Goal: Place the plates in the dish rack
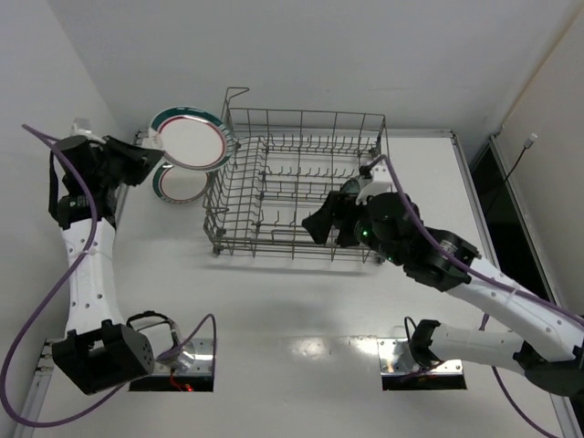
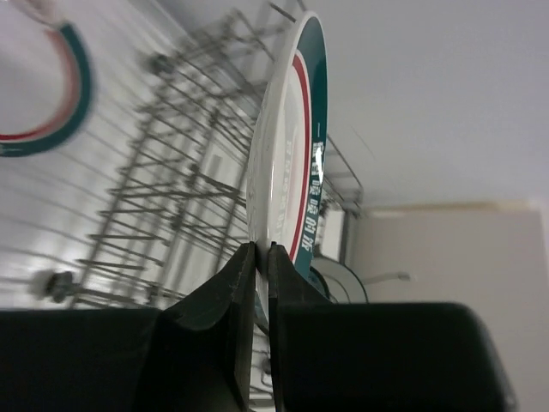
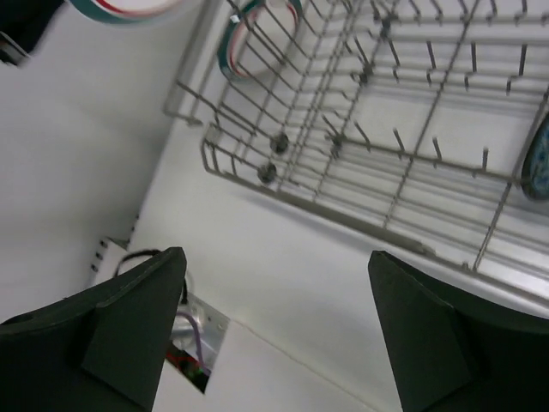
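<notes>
Dish rack (image 1: 297,187) on counter (image 1: 301,301), centre, toward the far side. Raised plate (image 1: 190,140) off the rack's far-left corner, above the counter, its rim overlapping the rack's left wall in the top view. Left hand (image 1: 151,155) to the left of that plate, pinching its rim. Lower plate (image 1: 180,182) on the counter just nearer than the raised one, beside the rack's left wall and partly covered by the raised plate from above. Right hand (image 1: 319,222) over the rack's near-right part, within its outline. Right wrist view: third plate (image 3: 536,159) inside the rack at the frame's right edge, mostly cut off.
</notes>
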Robot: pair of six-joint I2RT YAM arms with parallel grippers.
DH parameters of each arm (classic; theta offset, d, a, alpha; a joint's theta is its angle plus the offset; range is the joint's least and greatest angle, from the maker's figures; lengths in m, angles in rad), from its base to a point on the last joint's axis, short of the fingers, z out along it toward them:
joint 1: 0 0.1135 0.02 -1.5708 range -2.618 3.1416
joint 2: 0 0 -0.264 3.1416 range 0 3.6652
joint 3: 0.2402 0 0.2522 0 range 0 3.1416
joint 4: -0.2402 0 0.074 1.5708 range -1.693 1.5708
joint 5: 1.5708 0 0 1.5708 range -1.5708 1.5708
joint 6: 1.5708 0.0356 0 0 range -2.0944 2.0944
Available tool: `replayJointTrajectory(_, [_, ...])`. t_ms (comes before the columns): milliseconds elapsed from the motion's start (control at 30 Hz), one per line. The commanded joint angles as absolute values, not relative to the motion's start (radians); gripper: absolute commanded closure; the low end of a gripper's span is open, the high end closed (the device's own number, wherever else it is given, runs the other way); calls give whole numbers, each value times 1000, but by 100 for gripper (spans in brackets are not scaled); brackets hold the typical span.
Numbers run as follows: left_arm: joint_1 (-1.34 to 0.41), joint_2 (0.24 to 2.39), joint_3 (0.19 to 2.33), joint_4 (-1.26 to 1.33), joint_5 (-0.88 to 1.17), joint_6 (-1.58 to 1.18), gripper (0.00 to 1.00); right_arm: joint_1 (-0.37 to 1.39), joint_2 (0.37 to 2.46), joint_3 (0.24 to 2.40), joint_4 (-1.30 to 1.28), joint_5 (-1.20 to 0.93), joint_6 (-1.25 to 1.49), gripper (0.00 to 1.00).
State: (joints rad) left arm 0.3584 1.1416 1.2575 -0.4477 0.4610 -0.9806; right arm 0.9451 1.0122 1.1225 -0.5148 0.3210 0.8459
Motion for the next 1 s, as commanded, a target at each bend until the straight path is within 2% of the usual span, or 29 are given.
replayJointTrajectory(0, [263, 1111, 1258, -138, 643, -1074, 100, 910, 988, 1212, -399, 295, 821, 14])
replayJointTrajectory(100, [189, 1091, 1291, -104, 606, -1074, 100, 858, 1002, 1245, -359, 227, 821, 2])
replayJointTrajectory(233, [104, 1091, 1301, -39, 597, -1074, 100, 778, 1069, 1288, -350, 154, 811, 1])
replayJointTrajectory(367, [6, 1080, 1235, 38, 597, -1129, 100, 603, 1091, 1183, -250, -42, 912, 1])
replayJointTrajectory(500, [-106, 1062, 1187, 80, 588, -1150, 100, 367, 1068, 890, 38, -320, 1113, 1])
replayJointTrajectory(533, [-123, 1062, 1178, 92, 588, -1150, 100, 297, 1068, 844, 205, -419, 1158, 1])
replayJointTrajectory(700, [-254, 1072, 1150, 132, 545, -1180, 100, 215, 1132, 718, 506, -557, 1305, 1])
replayJointTrajectory(800, [-291, 1081, 1150, 123, 506, -1169, 100, 206, 1097, 707, 512, -557, 1306, 2])
replayJointTrajectory(967, [-331, 1091, 1141, 123, 476, -1160, 100, 155, 997, 707, 352, -525, 1269, 3])
